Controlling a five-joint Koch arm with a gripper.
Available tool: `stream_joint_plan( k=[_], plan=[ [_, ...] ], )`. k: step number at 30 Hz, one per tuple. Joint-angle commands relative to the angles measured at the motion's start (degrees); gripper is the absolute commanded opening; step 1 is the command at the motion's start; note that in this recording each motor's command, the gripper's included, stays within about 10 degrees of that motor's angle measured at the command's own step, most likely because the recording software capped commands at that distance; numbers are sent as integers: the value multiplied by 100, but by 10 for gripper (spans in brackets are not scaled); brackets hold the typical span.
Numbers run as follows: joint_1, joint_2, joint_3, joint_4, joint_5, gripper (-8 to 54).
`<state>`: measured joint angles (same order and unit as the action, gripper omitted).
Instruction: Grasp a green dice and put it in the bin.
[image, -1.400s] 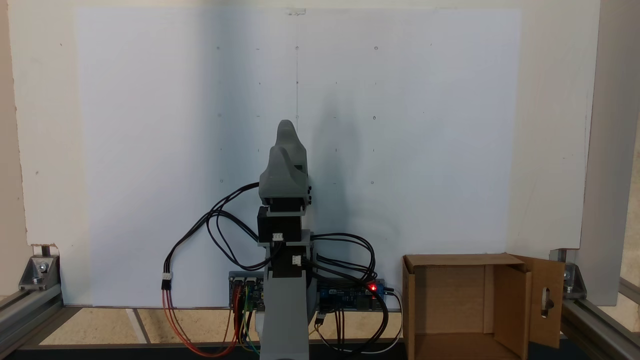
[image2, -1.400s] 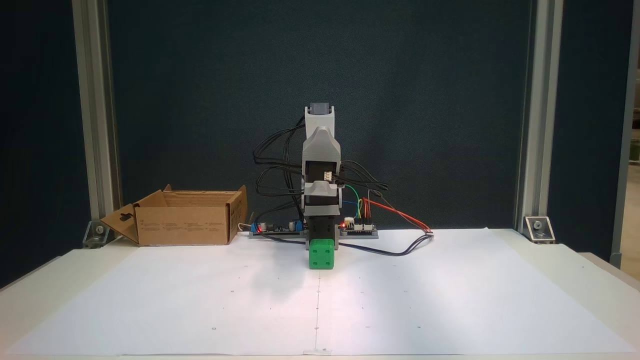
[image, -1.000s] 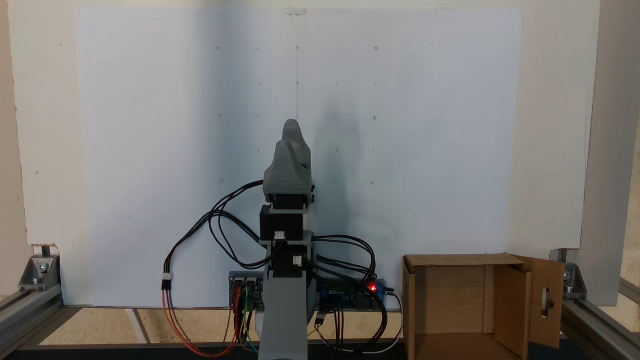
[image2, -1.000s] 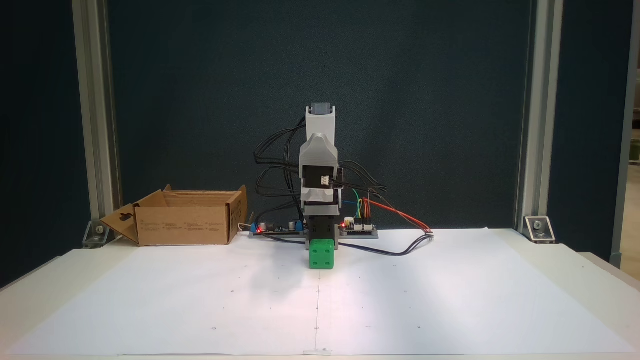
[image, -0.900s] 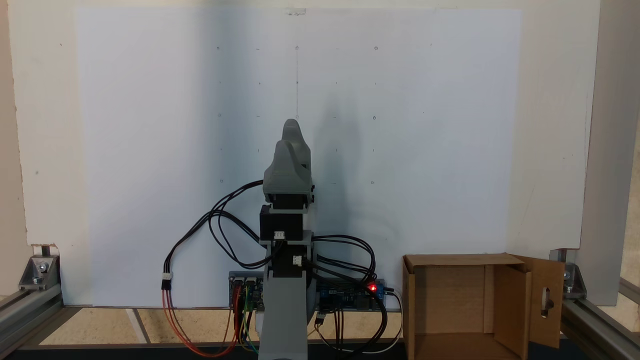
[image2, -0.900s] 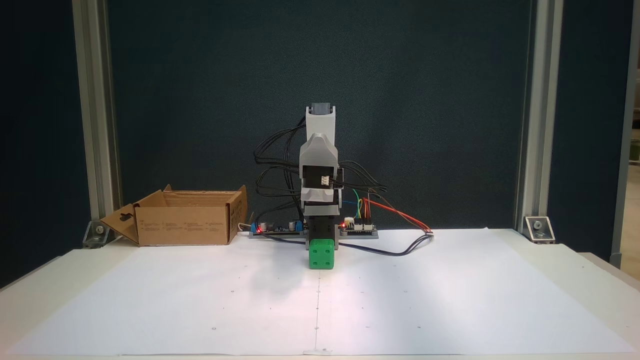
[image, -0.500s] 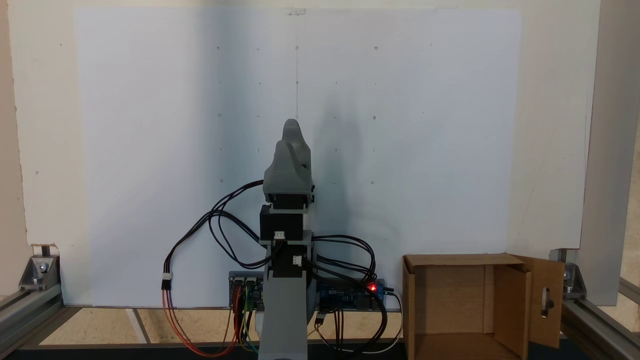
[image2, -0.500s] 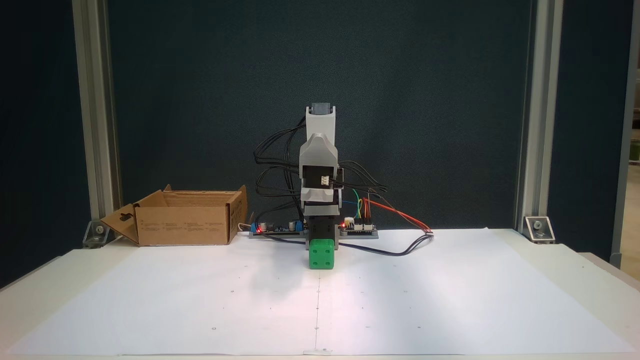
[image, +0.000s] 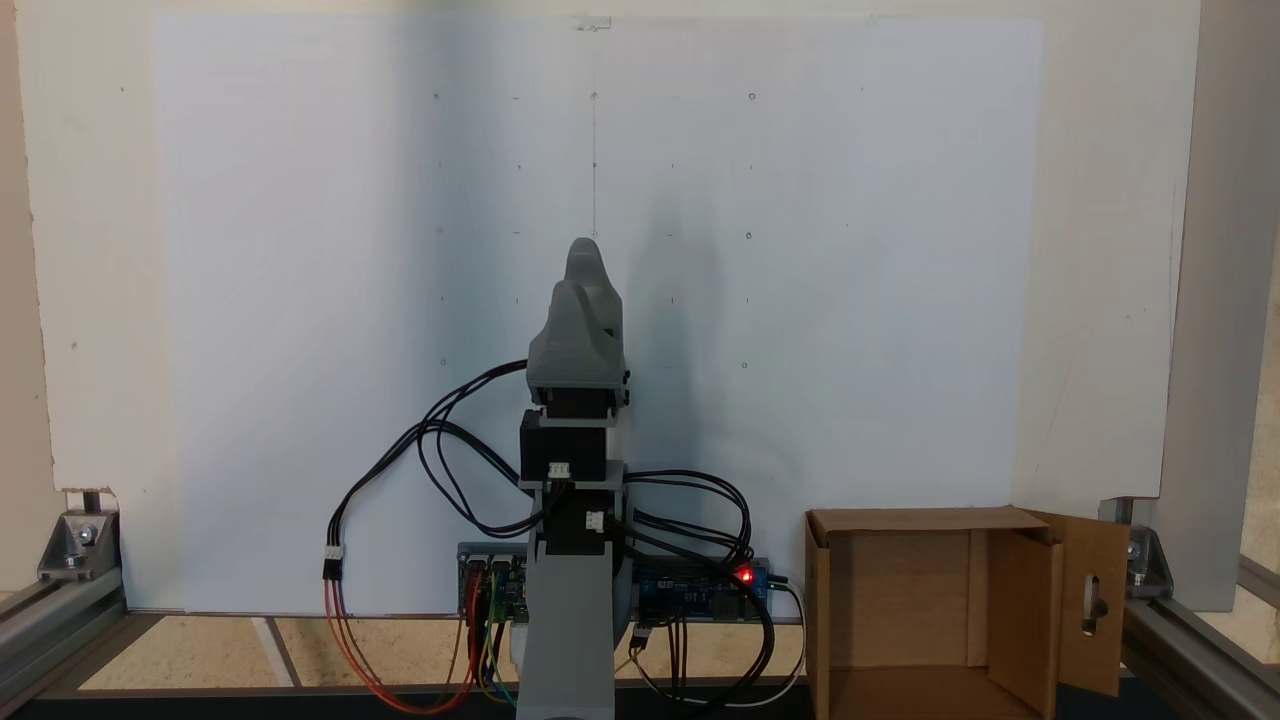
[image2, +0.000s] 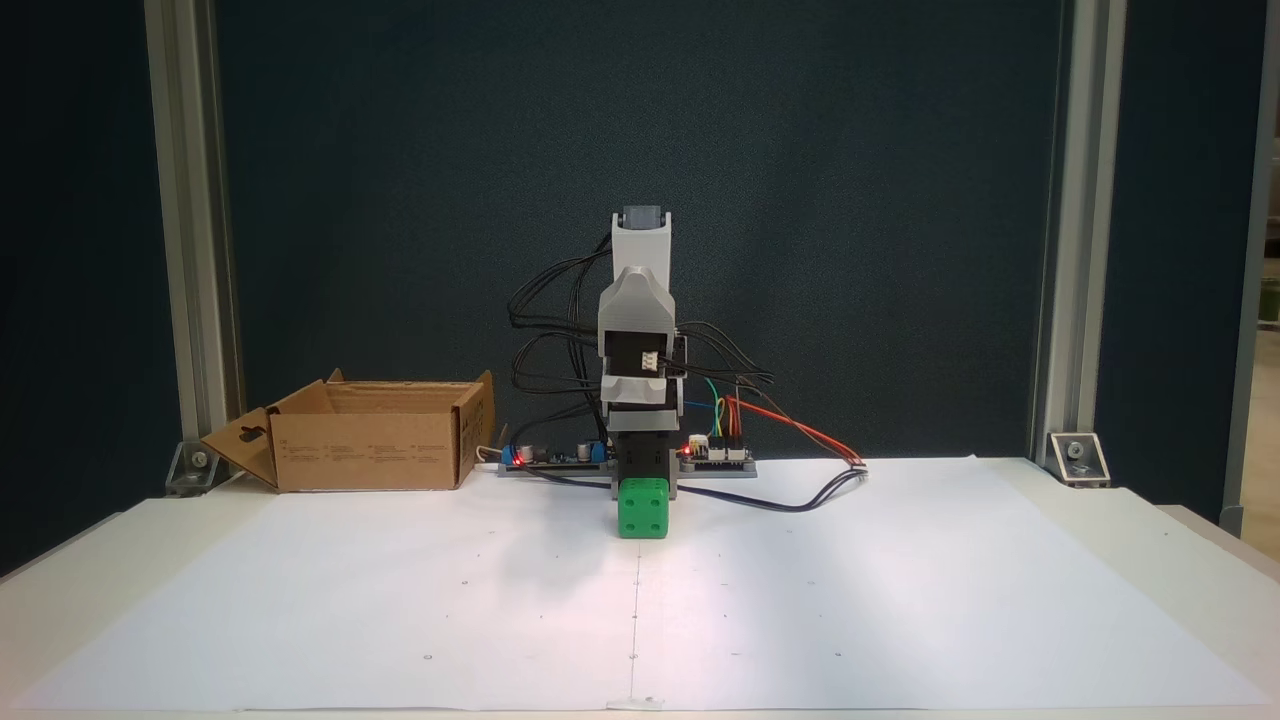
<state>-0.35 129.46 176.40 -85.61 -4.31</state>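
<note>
In a fixed view facing the arm, a large white paper sheet covers the table's near part, smooth and matt, marked with tiny dots and a thin centre line. On it, right in front of the arm's base, sits the green dice, a glossy cube with rounded corners and faint pips of its own colour; one face and a sliver of the top show. It lies directly below the arm. Behind it rises the arm, built of grey printed plastic shells and black motor blocks, folded upright, with looping black cables and red, green and yellow wires running to circuit boards with red lights at the sheet's far edge. To the far left stands the bin, a brown corrugated cardboard box with open flaps, one with a slot cutout; it is well apart from the dice.

In a fixed view from behind and above, the bin is at the lower right, its bottom edge cut off by the frame. The gripper shows as two rounded grey humps, one behind the other, pointing away over the sheet; whether its jaws are parted or closed cannot be told. The arm hides the dice there. Aluminium rails frame the table.
</note>
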Motion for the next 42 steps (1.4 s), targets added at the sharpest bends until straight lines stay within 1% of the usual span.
stream_joint_plan(
  k=[1,8,12,23,26,29,30,31,42],
  plan=[
    [0,633,272,-149,-185,439],
    [-9,624,237,158,-176,432],
    [-9,624,-114,888,-176,432],
    [185,642,-2145,5087,-149,433],
    [229,642,-2979,6265,-114,433],
    [255,642,-3964,7425,185,432],
    [255,633,-4254,8137,229,432],
    [246,633,-4658,8242,334,432],
    [229,598,-6961,12312,466,432]
  ],
)
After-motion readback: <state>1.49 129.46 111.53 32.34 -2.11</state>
